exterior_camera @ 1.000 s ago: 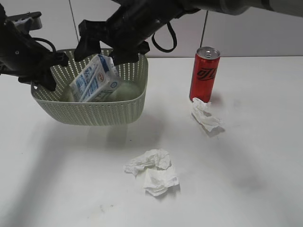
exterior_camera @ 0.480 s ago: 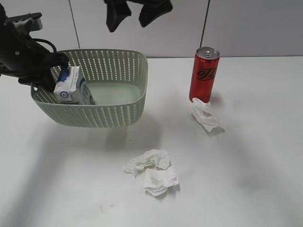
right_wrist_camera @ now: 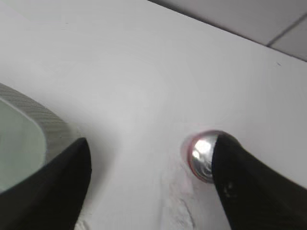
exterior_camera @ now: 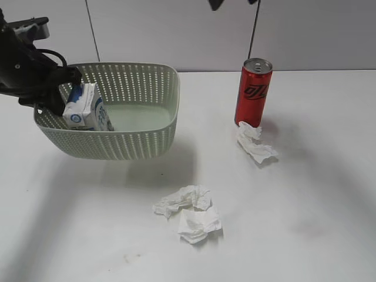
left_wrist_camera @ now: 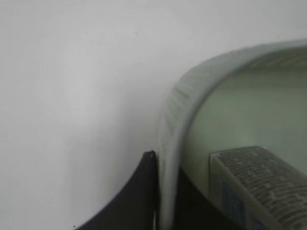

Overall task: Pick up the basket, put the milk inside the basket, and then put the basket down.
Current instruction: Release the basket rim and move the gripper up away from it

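The pale green basket (exterior_camera: 141, 144) hangs tilted above the table at the left, its shadow beneath it. My left gripper (exterior_camera: 54, 94) is shut on the basket's left rim (left_wrist_camera: 168, 158). The milk (exterior_camera: 82, 108), a white carton with blue print, leans inside the basket at its left end, and one corner shows in the left wrist view (left_wrist_camera: 259, 182). My right gripper (right_wrist_camera: 148, 167) is open and empty, high above the table, with only its tips at the top edge of the exterior view (exterior_camera: 234, 3).
A red soda can (exterior_camera: 253, 92) stands right of the basket, its silver top also in the right wrist view (right_wrist_camera: 204, 155). A crumpled tissue (exterior_camera: 254, 142) lies by the can. Another crumpled tissue (exterior_camera: 191, 211) lies in front. A wall runs behind the table.
The right gripper let go of the milk into the basket and rose up and to the right. The milk settled at the basket's left end. The basket shifted slightly left.
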